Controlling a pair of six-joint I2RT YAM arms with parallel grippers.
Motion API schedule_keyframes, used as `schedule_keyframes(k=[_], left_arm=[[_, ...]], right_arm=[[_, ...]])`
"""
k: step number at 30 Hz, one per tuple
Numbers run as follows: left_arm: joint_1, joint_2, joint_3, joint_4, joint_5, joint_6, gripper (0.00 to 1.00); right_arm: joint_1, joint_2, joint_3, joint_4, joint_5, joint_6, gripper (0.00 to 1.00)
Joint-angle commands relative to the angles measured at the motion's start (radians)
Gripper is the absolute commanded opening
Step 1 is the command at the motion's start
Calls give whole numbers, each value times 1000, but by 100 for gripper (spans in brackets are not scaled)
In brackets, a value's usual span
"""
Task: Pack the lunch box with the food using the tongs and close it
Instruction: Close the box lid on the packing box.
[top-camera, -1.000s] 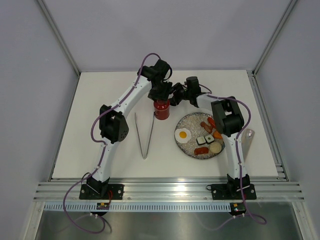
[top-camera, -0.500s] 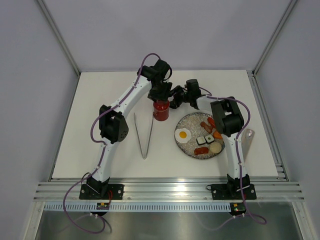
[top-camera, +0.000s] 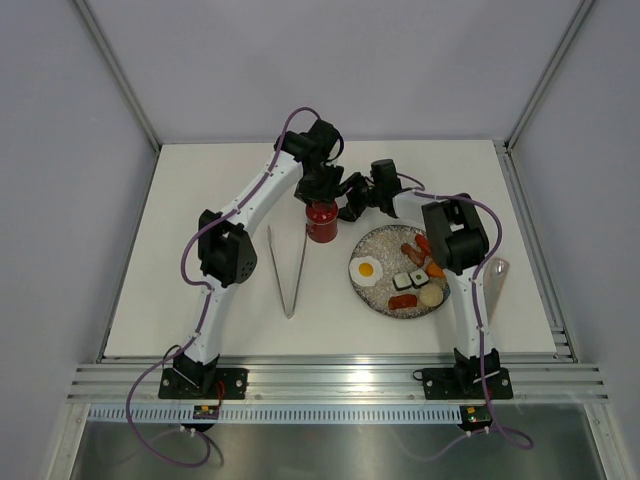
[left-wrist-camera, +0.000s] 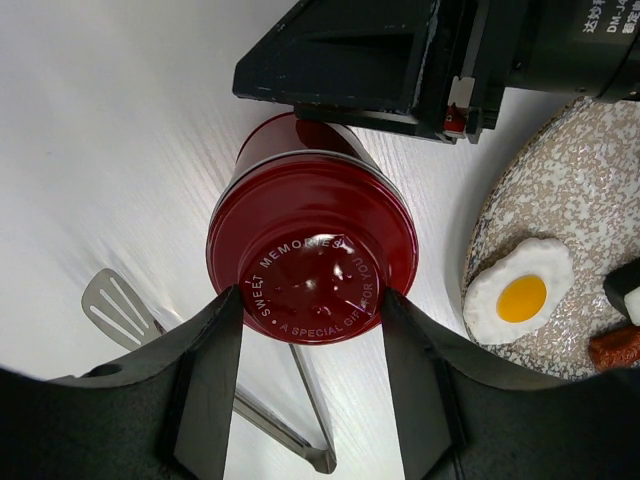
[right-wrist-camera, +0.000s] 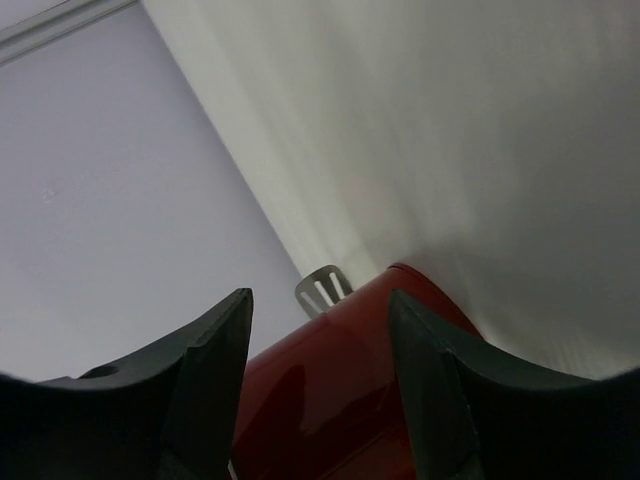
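The long slim silver metal tongs (top-camera: 288, 308) lie flat on the table, left of its centre, with the joined end toward the near edge and no gripper on them. Just to their right, more toward the far edge, stands the small red cylindrical lunch box (top-camera: 321, 222) with its round red lid (left-wrist-camera: 312, 270) on. The left gripper (left-wrist-camera: 310, 300) is above it, clamped on the lid from two opposite sides. The right gripper (right-wrist-camera: 320, 320) has the red body between its fingers, but I cannot tell if they press on it or only flank it. I judge the step is to take the lid off. The body needs a firm hold and the lid a straight upward pull, or the box may tip. The toy food pieces (top-camera: 413, 281) lie on the speckled grey round plate (top-camera: 385, 245) toward the right edge.
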Motion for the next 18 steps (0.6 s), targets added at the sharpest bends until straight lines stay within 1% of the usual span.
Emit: schedule_keyframes(k=[1, 3, 9, 11, 13, 14, 18], left_arm=[[-2, -44, 13, 33, 3, 28, 25], [0, -43, 8, 33, 1, 28, 25], [0, -40, 0, 31, 5, 31, 25], [0, -40, -1, 30, 3, 32, 26], [0, -40, -1, 31, 5, 35, 29], [0, -41, -3, 31, 6, 35, 34], [0, -44, -1, 31, 6, 38, 46]], right_arm=[[22, -125, 32, -204, 75, -118, 66], [20, -152, 38, -249, 142, -166, 67], [20, -237, 89, -468, 340, -293, 75], [14, -261, 83, -484, 379, -310, 77], [11, -286, 75, -491, 395, -315, 77], [8, -294, 67, -493, 414, -318, 78], [8, -321, 61, -508, 446, -335, 79]])
